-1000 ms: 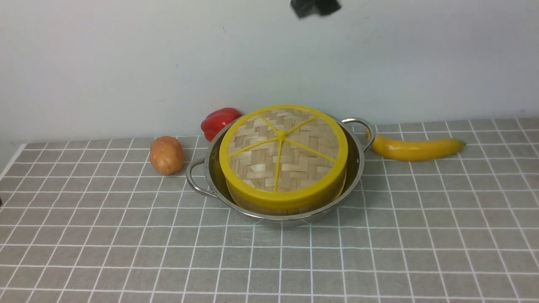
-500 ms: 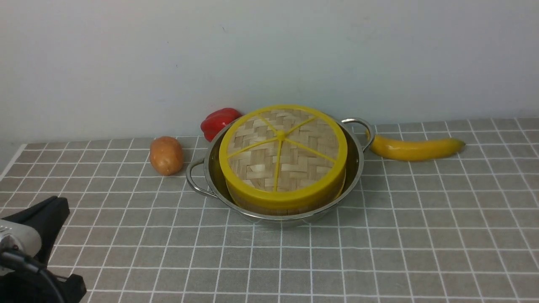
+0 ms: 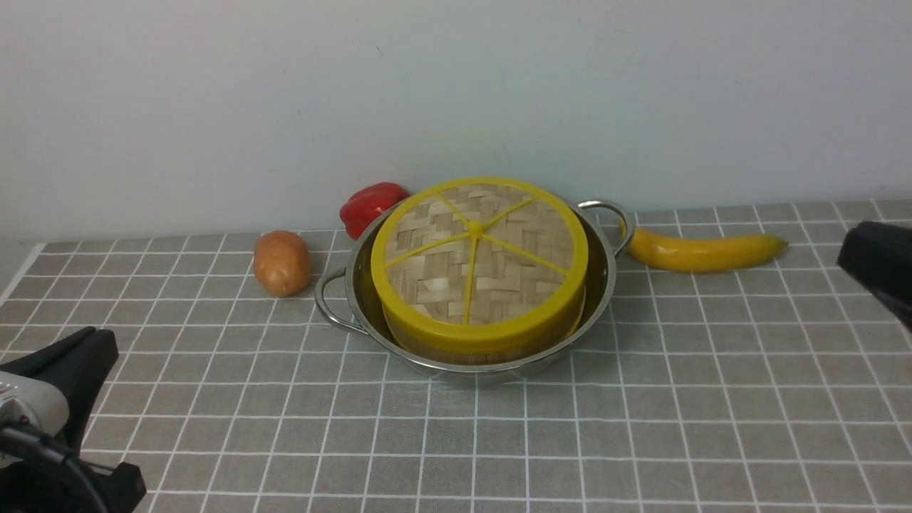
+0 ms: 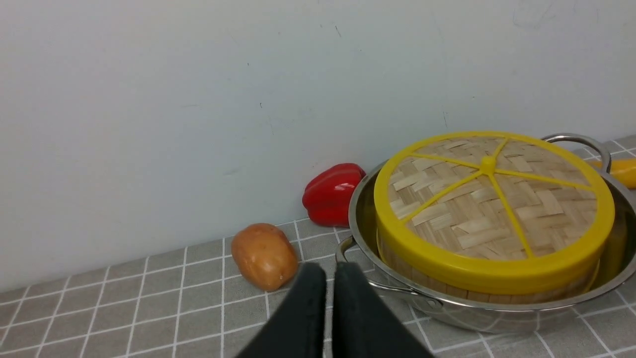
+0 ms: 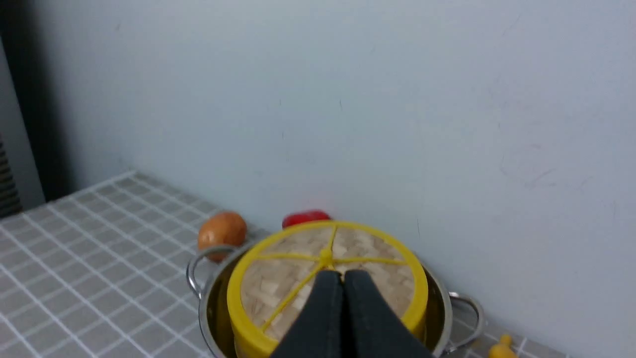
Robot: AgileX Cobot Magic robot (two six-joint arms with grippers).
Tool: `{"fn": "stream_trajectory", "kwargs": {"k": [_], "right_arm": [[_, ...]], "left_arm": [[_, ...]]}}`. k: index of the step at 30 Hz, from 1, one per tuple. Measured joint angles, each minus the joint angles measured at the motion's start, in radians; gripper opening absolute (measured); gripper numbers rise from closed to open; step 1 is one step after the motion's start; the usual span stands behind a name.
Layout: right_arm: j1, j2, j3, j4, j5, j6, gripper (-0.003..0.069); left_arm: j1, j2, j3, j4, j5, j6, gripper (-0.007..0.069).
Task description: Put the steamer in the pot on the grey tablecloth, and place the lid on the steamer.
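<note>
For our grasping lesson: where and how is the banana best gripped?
Probably around the middle of the banana, from above, jaws across its narrow width: it lies lengthwise on the grey tablecloth, and its left end sits by the pot's handle.

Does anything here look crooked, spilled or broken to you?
Nothing spilled or broken that I can see. The woven lid sits on the steamer inside the pot. The potato-like brown thing, red pepper and banana just lie around it.
</note>
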Motion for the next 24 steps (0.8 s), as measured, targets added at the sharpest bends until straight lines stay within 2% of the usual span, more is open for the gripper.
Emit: {"fn": "stream_trajectory", "kwargs": {"k": [10, 13, 18, 20, 24], "right_arm": [[0.000, -0.001, 0.007, 0.004, -0.030, 0.007, 0.0002], [-0.008, -0.009, 0.011, -0.032, -0.026, -0.023, 0.0005], [-0.175, -0.058, 0.102, -0.064, 0.009, -0.025, 0.0015], [-0.335, -0.120, 0.222, -0.055, 0.029, 0.032, 0.0026], [-0.483, -0.239, 0.367, -0.049, 0.022, 0.086, 0.0038]], "left_arm": [[0.000, 0.000, 0.000, 0.000, 0.000, 0.000, 0.0033], [0.000, 0.000, 0.000, 0.000, 0.000, 0.000, 0.0046], [0.000, 0.000, 0.000, 0.000, 0.000, 0.000, 0.0064], [0.000, 0.000, 0.000, 0.000, -0.002, 0.000, 0.0064], [0.000, 0.001, 0.000, 0.000, -0.006, 0.000, 0.0076]]}}
